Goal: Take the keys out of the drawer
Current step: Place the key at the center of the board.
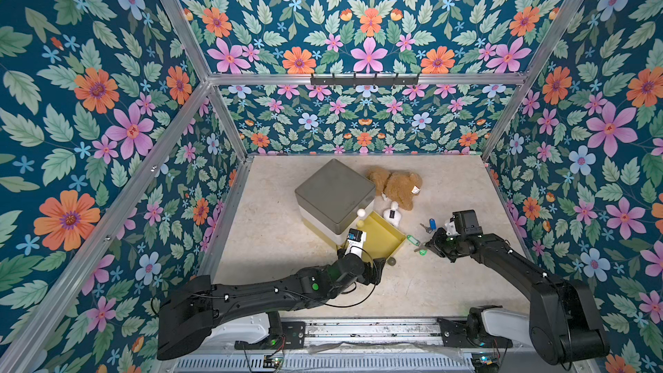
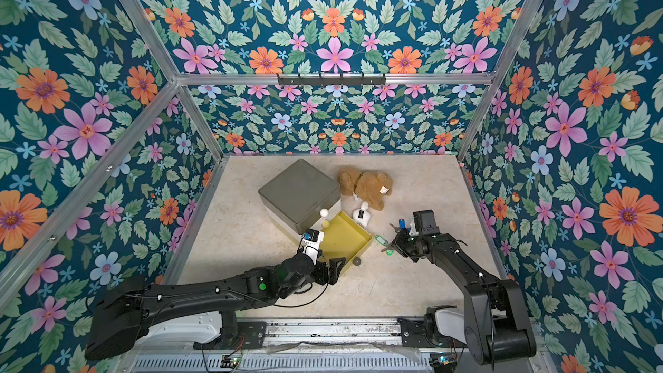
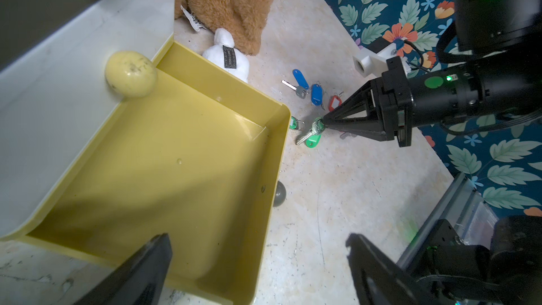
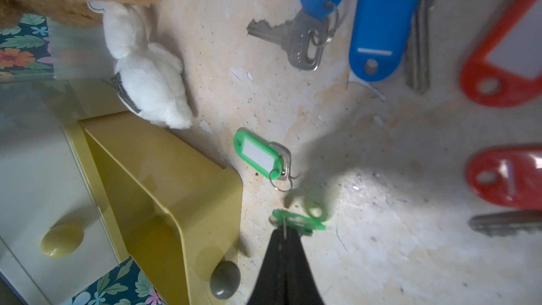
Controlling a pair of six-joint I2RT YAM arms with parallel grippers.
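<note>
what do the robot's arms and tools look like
The left arm and right arm are black jointed links on white bases, each with a round green sticker. A thin black cable loops off the left one. White camera mounts sit at the wrists. The right tool has black triangular cut-out fingers tapering to a point; the left tool has black wedge-shaped fingers.

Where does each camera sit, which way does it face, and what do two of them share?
Top views: high above the base, looking down at the table; left arm, right arm show.
Left wrist: on left arm, facing across the yellow drawer toward the keys; open left claw, right claw show.
Right wrist: on right arm, facing down at the table; shut right claw shows, pinching a green-tagged key.
Shared: both wrist views show the drawer and that key.
</note>
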